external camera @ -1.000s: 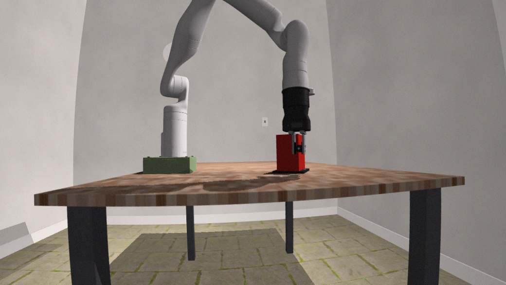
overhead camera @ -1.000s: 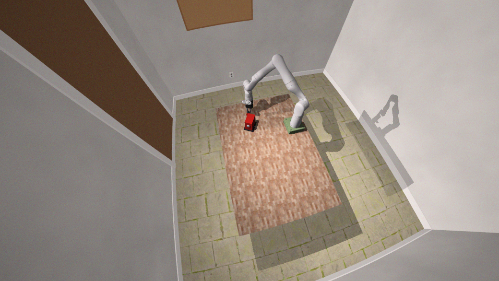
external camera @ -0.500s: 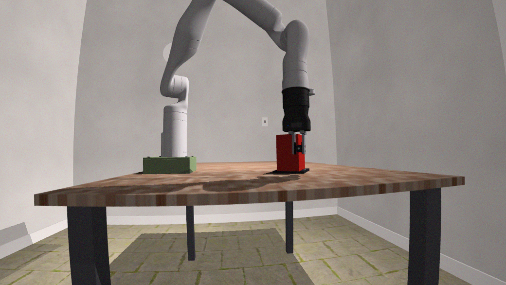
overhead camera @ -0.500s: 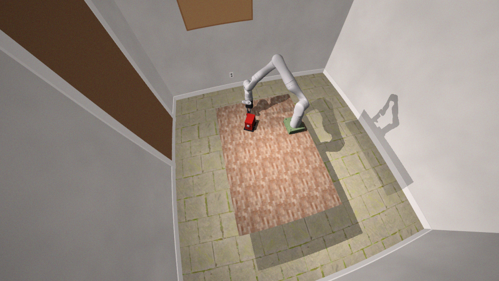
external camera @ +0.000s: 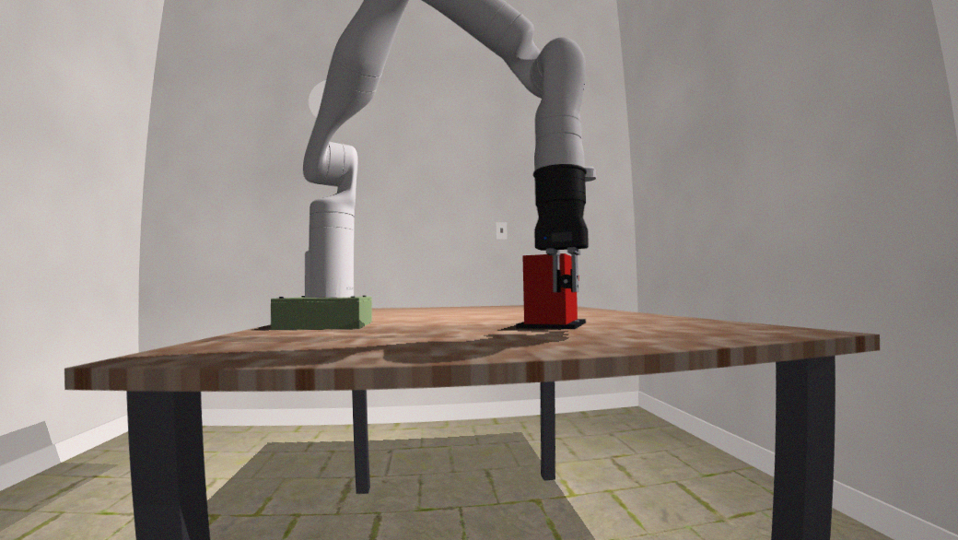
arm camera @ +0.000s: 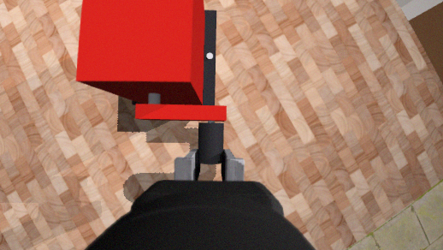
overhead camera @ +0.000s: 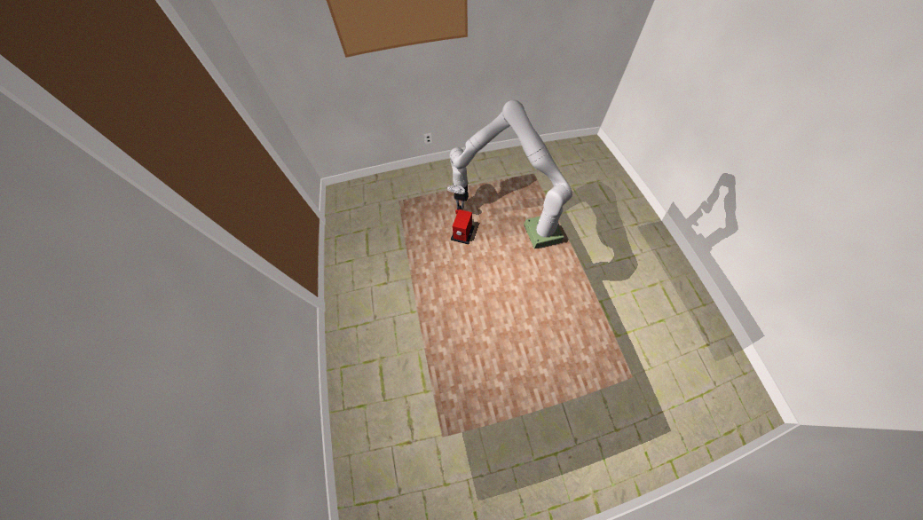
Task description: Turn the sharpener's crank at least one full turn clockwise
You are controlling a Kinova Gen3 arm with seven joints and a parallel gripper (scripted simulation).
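Note:
The sharpener [overhead camera: 462, 224] [external camera: 542, 288] [arm camera: 137, 43] is a red box on a black base plate, standing on the wooden table [overhead camera: 516, 322] [external camera: 436, 355] [arm camera: 321, 107]. A red crank arm [arm camera: 180, 112] runs along its near side on a grey axle, and a dark cylindrical handle [arm camera: 210, 143] sticks out from the arm's right end. My gripper [arm camera: 210, 160] [external camera: 565, 275] [overhead camera: 461, 205] comes straight down beside the box and is shut on this handle.
The arm's green base block [overhead camera: 540, 237] [external camera: 320, 312] stands on the table beside the sharpener. The table's edge and the tiled floor [arm camera: 410, 223] show at the lower right of the wrist view. Room walls stand behind.

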